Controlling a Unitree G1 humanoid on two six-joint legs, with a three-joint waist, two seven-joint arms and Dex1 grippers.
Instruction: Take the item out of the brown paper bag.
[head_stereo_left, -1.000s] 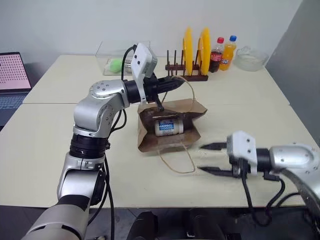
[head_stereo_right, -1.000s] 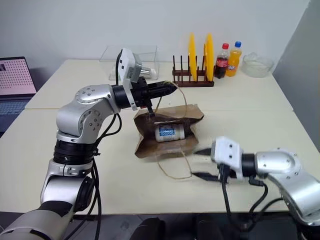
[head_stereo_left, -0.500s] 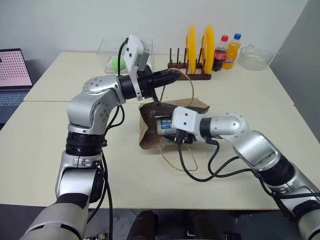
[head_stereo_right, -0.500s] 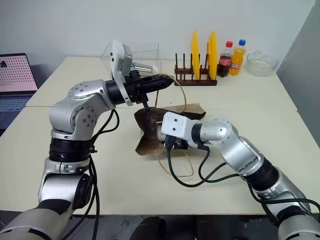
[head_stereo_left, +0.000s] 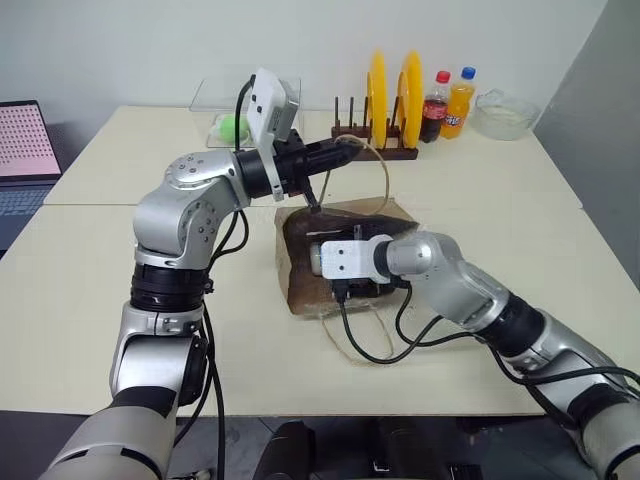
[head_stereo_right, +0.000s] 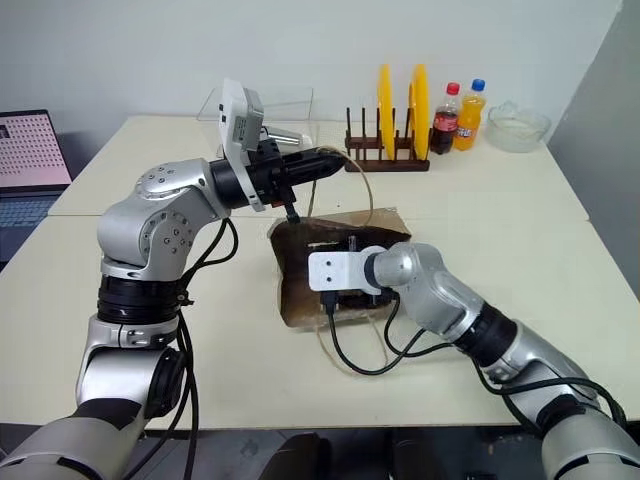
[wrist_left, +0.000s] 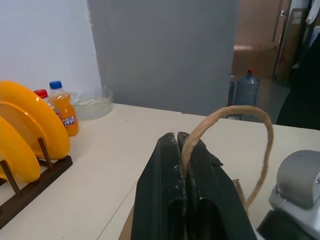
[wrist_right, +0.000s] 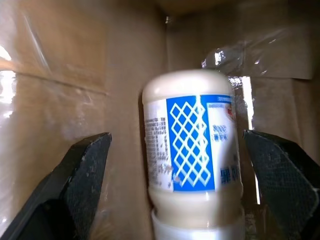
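Note:
The brown paper bag (head_stereo_left: 300, 288) lies on its side mid-table with its mouth toward me. My left gripper (head_stereo_left: 345, 150) is above it, shut on one tan loop handle (wrist_left: 250, 112) and holding that handle up. My right gripper (wrist_right: 176, 134) reaches into the bag's mouth; its white wrist housing (head_stereo_left: 345, 258) sits at the opening. Inside, the item (wrist_right: 192, 155) is a whitish plastic container with a blue lattice label, lying on the bag's inner wall. The right fingers (wrist_right: 85, 170) stand open on either side of it, apart from it.
A wooden rack with yellow plates (head_stereo_left: 390, 95), two drink bottles (head_stereo_left: 448, 100) and a glass bowl (head_stereo_left: 505, 115) line the far edge. A clear box with a green ball (head_stereo_left: 232, 125) stands far left. A laptop (head_stereo_left: 25, 150) sits at the left.
My right arm has swung from the table's front right into the bag's mouth, with its jaws opening wider. The left gripper has kept hold of the handle in place.

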